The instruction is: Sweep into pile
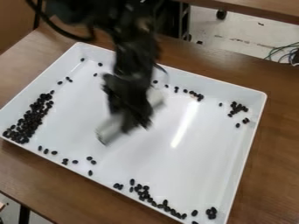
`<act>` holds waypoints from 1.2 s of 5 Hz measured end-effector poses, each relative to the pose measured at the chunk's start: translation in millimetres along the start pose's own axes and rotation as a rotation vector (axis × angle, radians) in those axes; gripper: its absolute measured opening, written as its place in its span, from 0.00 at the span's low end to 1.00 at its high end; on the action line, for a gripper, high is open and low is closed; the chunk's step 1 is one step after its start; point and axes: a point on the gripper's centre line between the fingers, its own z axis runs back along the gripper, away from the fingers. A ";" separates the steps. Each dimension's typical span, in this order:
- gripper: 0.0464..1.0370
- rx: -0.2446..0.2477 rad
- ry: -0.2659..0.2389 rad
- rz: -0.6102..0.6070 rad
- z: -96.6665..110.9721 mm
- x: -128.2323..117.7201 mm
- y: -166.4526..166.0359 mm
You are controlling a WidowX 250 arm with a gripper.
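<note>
The black gripper (pixel 135 120) hangs over the middle-left of the white tray (pixel 204 170), blurred. Below and behind it is a pale grey, flat-edged tool (pixel 109 130), partly hidden by the gripper; whether the fingers hold it cannot be made out. A dense heap of black beans (pixel 29 119) lies along the tray's left side. More beans (pixel 143 192) line the near edge, and a small cluster (pixel 236 107) sits near the right corner. Several others are scattered along the far edge.
The tray's raised rim surrounds the work area on a brown wooden table (pixel 274 153). Cables (pixel 283 53) lie on the floor at the upper right, and another wooden surface (pixel 262 9) crosses the top right. The arm comes down from the top.
</note>
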 end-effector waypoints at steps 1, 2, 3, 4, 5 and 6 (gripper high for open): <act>0.32 -0.056 -0.006 -0.179 -13.4 20.5 -38.3; 0.32 -0.097 0.006 -0.302 -21.0 37.2 -82.9; 0.32 -0.139 0.045 -0.359 -26.2 49.1 -93.9; 0.32 -0.173 0.025 -0.348 -28.1 75.3 -95.6; 0.32 -0.174 0.018 -0.247 -29.8 100.2 -87.6; 0.32 -0.199 -0.013 -0.151 -31.8 117.7 -73.8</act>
